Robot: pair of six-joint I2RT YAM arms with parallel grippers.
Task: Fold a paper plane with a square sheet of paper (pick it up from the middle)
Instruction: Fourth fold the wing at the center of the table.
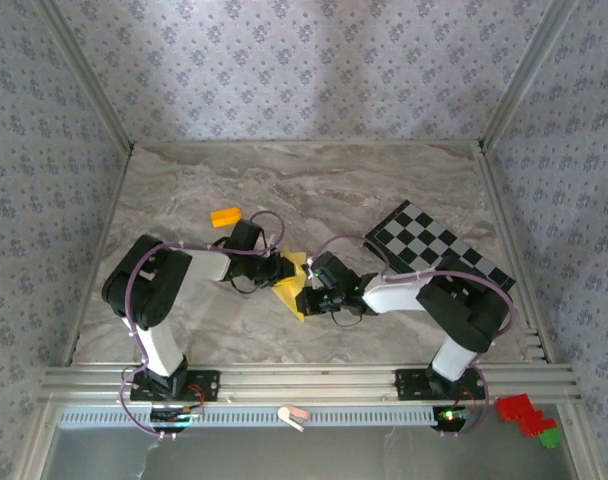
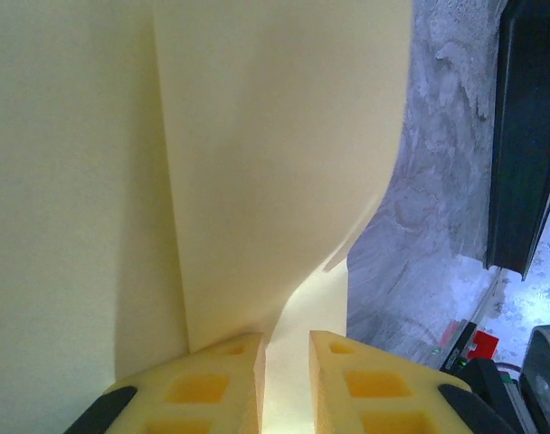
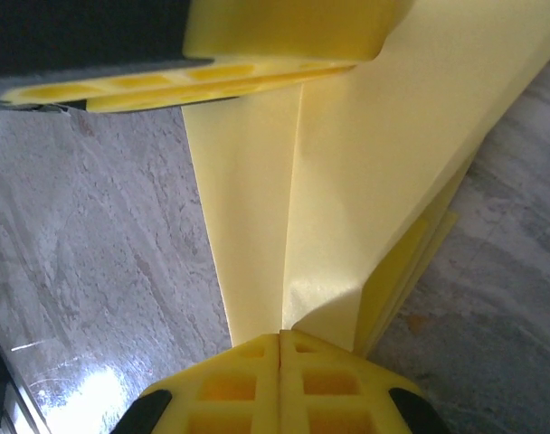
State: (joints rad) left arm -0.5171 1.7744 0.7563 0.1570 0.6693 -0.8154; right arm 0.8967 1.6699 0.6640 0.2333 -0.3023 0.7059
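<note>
The pale-yellow sheet of paper (image 1: 293, 287) lies folded into a layered wedge on the table's middle, between both grippers. My left gripper (image 1: 282, 268) reaches it from the left. In the left wrist view its fingers (image 2: 228, 380) stand slightly apart over the paper (image 2: 257, 136), with a raised flap running to the left finger. My right gripper (image 1: 310, 296) comes in from the right. It is shut (image 3: 280, 340) on the paper's centre crease (image 3: 365, 163), and the left gripper's finger (image 3: 194, 86) lies across the paper's far end. The paper has no slim dart shape of a paper plane.
A small orange block (image 1: 225, 216) lies behind the left arm. A black-and-white checkered board (image 1: 439, 245) lies behind the right arm. Red and green pieces (image 1: 524, 412) sit off the table at the front right. Bare marble (image 3: 94, 235) surrounds the paper.
</note>
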